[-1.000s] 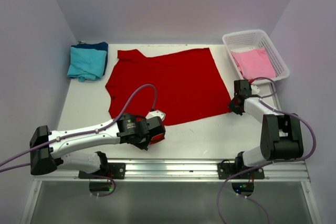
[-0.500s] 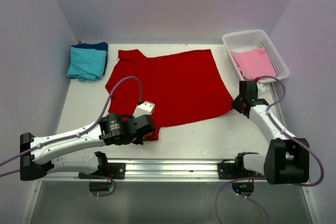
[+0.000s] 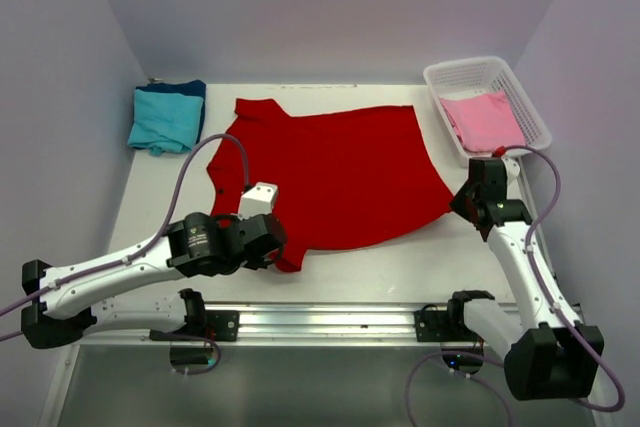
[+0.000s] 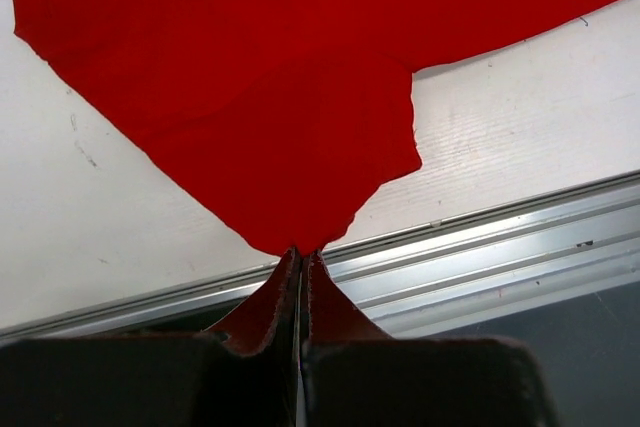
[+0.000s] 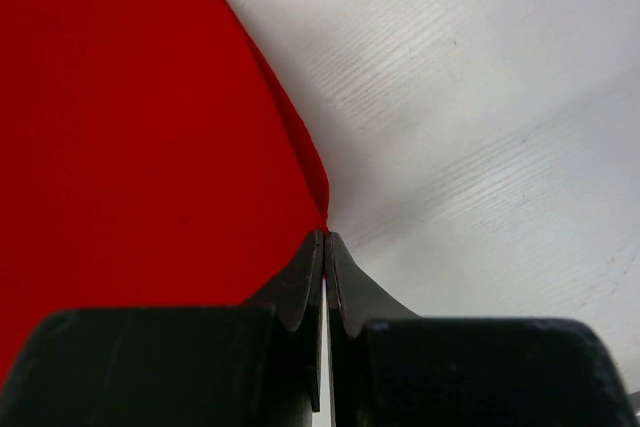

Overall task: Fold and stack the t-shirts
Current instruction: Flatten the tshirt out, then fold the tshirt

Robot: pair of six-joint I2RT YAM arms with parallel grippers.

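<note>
The red t-shirt (image 3: pixel 335 172) lies spread over the middle of the white table (image 3: pixel 400 257), mostly flat, its neck opening toward the far left. Two of its near corners are drawn out to points, one at each arm.

The left gripper (image 3: pixel 283 259) sits at the shirt's near left corner, close to the metal rail (image 3: pixel 330 322) along the table's near edge. In the left wrist view its fingers (image 4: pixel 270 297) are pressed together with a tip of red cloth pinched between them. The fabric fans out from that point across the table, and a small flap hangs off to one side.

The right gripper (image 3: pixel 458 202) is at the shirt's near right corner, just in front of the basket. In the right wrist view its fingers (image 5: pixel 300 282) are also pressed together, nipping the very edge of the red cloth. Red fabric fills the left of that view and bare table the right.

At the far left of the table a folded teal t-shirt (image 3: pixel 165 119) rests on a dark blue t-shirt (image 3: pixel 195 92), which shows only along the far and right edges of the pile. The pile is near the red shirt's left side, but the two do not touch.

At the far right stands a white lattice basket (image 3: pixel 440 75) with a pink t-shirt (image 3: pixel 485 119) lying inside it.
</note>
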